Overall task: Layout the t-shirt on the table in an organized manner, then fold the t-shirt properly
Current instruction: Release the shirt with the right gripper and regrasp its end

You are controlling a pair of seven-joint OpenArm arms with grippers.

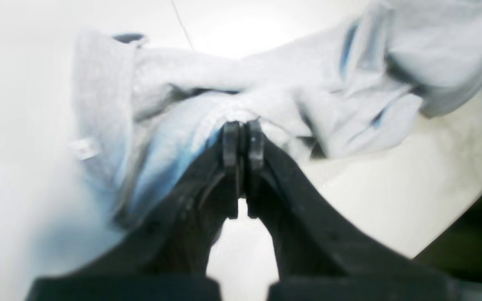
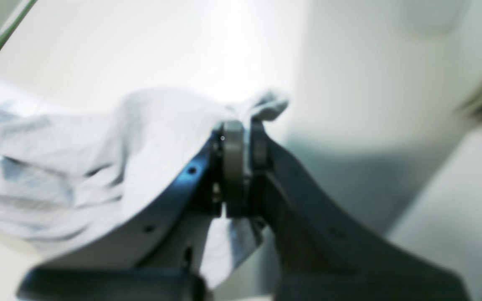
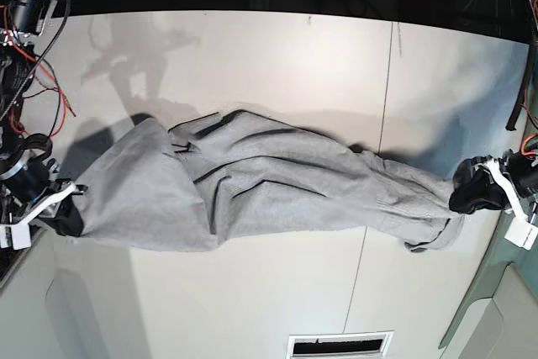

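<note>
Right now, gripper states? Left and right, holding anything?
Left gripper: shut on the t-shirt, pinching a bunched fold.
Right gripper: shut on the t-shirt, cloth caught between the jaws at the opposite end.

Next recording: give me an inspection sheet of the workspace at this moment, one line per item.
Surface: white table, thin dark seam across it, mostly bare.
Job's things: grey t-shirt stretched in a wrinkled band between both arms, not flat; small white tag showing.
Clutter: nothing seen.
Grippers: left claw shut on the shirt's edge; right claw shut on the opposite edge.
Cables: red and black wires at the right arm's side, off the shirt.
Surroundings: dark background beyond the table; white vent panel at the near edge.
</note>
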